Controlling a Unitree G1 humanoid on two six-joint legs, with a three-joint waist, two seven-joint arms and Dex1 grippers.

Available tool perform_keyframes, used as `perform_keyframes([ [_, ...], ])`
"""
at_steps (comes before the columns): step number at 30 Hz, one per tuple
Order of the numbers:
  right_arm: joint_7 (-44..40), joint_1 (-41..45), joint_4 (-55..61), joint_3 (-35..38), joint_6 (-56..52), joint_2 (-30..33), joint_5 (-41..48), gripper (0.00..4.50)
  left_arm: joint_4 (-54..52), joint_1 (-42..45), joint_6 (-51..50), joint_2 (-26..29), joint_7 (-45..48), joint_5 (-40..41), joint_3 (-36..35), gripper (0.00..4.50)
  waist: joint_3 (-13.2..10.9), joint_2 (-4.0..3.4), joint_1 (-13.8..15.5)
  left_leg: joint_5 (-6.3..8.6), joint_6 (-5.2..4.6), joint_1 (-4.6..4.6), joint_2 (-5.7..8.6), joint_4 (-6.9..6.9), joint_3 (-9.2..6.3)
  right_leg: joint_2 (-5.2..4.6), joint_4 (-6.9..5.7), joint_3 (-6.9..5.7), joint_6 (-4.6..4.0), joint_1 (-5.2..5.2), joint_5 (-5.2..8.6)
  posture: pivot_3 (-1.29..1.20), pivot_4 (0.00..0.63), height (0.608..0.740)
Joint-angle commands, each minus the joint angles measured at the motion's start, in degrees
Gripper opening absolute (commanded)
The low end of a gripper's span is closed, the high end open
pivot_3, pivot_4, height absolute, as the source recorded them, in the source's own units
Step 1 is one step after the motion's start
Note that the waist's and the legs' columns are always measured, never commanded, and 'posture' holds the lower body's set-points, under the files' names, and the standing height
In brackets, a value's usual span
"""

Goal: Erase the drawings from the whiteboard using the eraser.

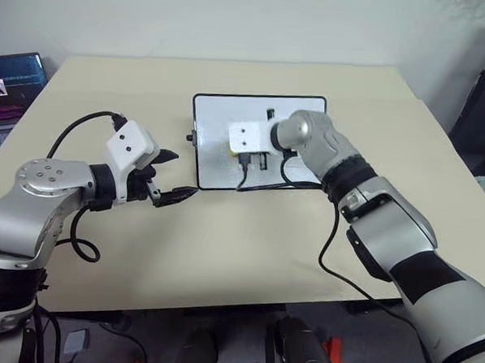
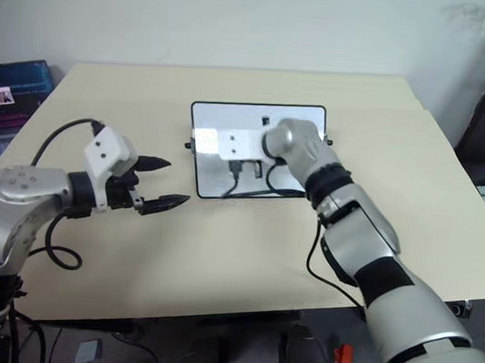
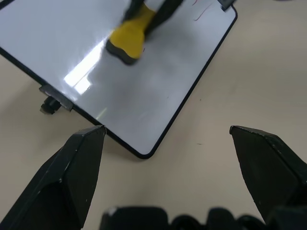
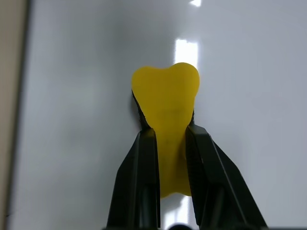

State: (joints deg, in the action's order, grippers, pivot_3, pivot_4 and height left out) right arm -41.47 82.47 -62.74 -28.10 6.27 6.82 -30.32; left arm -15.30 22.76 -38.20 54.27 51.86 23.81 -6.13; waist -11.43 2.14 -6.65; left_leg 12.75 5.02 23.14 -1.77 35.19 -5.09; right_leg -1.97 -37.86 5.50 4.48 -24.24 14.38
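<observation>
- Centrally on the table (image 1: 222, 254), toward its far edge: whiteboard (image 3: 144, 96).
- Beside the board's near-left corner: left gripper (image 1: 171, 178), spread, empty.
- Over the board: right gripper (image 4: 168, 143), pinching eraser (image 4: 165, 103).
- From the left wrist: faint reddish drawings (image 3: 204, 12) near a far corner.

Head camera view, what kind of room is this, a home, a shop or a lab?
Probably an office or lab workspace. A plain beige table against a bare wall holds a small whiteboard, and a laptop with a lit screen sits off its left edge.
</observation>
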Motion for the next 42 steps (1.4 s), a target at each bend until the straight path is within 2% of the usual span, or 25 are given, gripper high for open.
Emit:
perform_keyframes([
  [1,3.50,1.63,-1.72,0.93,-0.07,-0.27,0.14,0.42,-2.57,-0.51,-0.18,1.13,-0.31,0.49,-2.71,4.50,0.00,0.00,0.10,0.03,0.04,-0.01,0.00,-0.15,0.03,-0.03,0.14,-0.01,-0.01,0.00,0.06,0.00,0.150,0.740],
  [9,5.35,0.07,-6.16,-0.90,0.04,-2.35,-0.97,0.42,-3.28,-0.81,-0.90,1.18,-0.51,0.52,-3.29,4.50,0.01,0.01,0.05,0.06,0.09,-0.28,0.00,-0.18,0.06,-0.01,-0.12,0.00,-0.08,0.14,0.18,0.00,0.150,0.740],
  [16,-3.52,-5.19,-6.04,-4.23,0.67,-2.43,-2.04,0.41,-3.47,-0.87,-1.12,1.03,-0.57,0.51,-3.32,4.50,0.07,0.09,0.05,0.02,0.05,-0.59,0.00,-0.13,0.05,0.01,-0.14,-0.01,-0.07,0.46,0.18,0.00,0.150,0.740],
  [19,-4.19,-6.19,-5.05,-4.85,0.50,-2.13,-2.20,0.41,-3.44,-0.75,-1.08,0.97,-0.57,0.51,-3.20,4.50,0.07,0.10,0.05,0.03,0.06,-1.21,0.00,-0.14,0.05,0.01,-0.09,0.00,0.17,1.05,0.35,0.00,0.150,0.740],
  [29,-7.18,-6.80,-2.85,-4.65,0.40,-0.29,-1.02,0.40,-2.76,-0.03,-0.48,0.73,-0.30,0.26,-2.54,4.50,0.10,0.14,0.12,-0.15,-0.07,-1.30,0.00,-0.10,0.01,0.04,-0.19,0.02,0.15,1.10,0.28,0.00,0.150,0.740],
  [31,-10.50,-6.51,1.13,-2.51,0.23,0.63,1.81,0.40,-2.47,0.22,-0.32,0.72,-0.17,0.23,-2.45,4.50,0.09,0.13,0.18,-0.15,-0.07,-1.27,0.00,-0.10,0.01,0.04,-0.17,0.02,0.15,1.09,0.28,0.00,0.150,0.740],
  [34,-15.84,-6.67,15.24,0.59,-1.07,4.21,5.39,0.39,-2.06,0.47,-0.08,0.86,0.14,0.18,-2.44,4.50,-0.02,0.06,0.48,-0.15,-0.07,-1.09,0.00,-0.10,-0.03,0.04,-0.12,-0.02,0.16,1.00,0.28,0.00,0.150,0.740],
  [38,-20.28,-8.72,32.10,4.15,-7.55,8.47,8.70,0.39,-1.23,1.39,0.40,0.63,0.38,0.01,-1.88,4.50,-0.04,0.04,0.44,-0.14,-0.04,-0.24,0.00,-0.10,-0.10,0.04,-0.26,-0.10,-0.12,0.19,0.11,0.00,0.150,0.740],
  [42,-24.17,-10.92,42.35,7.66,-12.96,14.82,11.47,0.39,0.58,3.93,1.56,0.07,0.88,-0.63,-0.17,4.50,-0.04,0.04,0.70,-0.09,0.05,-0.13,-0.01,-0.21,-0.35,0.03,-0.20,-0.36,-0.23,0.09,0.26,0.00,0.150,0.740],
])
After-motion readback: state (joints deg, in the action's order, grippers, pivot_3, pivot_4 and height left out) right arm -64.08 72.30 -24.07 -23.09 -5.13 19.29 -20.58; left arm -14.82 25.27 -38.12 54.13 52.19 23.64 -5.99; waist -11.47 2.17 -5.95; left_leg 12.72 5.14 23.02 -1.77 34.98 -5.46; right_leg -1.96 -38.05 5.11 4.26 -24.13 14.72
